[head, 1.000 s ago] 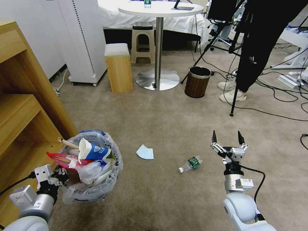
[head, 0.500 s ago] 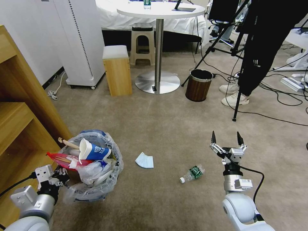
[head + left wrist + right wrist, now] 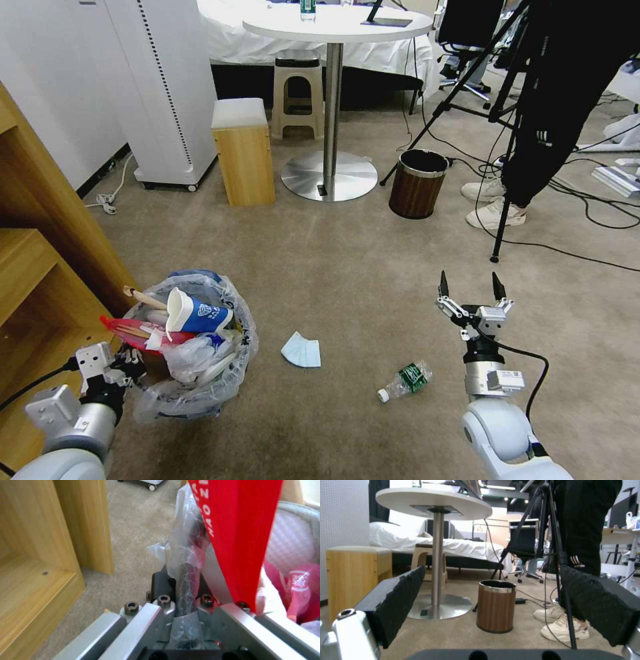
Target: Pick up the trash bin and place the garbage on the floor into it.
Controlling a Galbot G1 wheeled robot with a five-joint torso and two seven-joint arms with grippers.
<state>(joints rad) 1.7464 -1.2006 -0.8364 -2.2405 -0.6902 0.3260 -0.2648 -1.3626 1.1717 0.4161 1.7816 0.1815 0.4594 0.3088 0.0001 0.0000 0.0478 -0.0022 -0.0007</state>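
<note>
We log a clear blue-printed bin liner [image 3: 200,393], blue-and-white paper cup [image 3: 193,313], red wrapper [image 3: 143,331], pale blue paper [image 3: 301,350], green-labelled clear bottle [image 3: 405,381], brown wood-grain bin [image 3: 417,185].

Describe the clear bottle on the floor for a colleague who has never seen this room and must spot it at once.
Start at the carpet in front of the robot, between the trash bin on its left and the open right end effector. The clear bottle lies on its side there, just left of the right arm. Unlike the flat pale blue paper nearby, it is see-through, with a green label and white cap.
</note>
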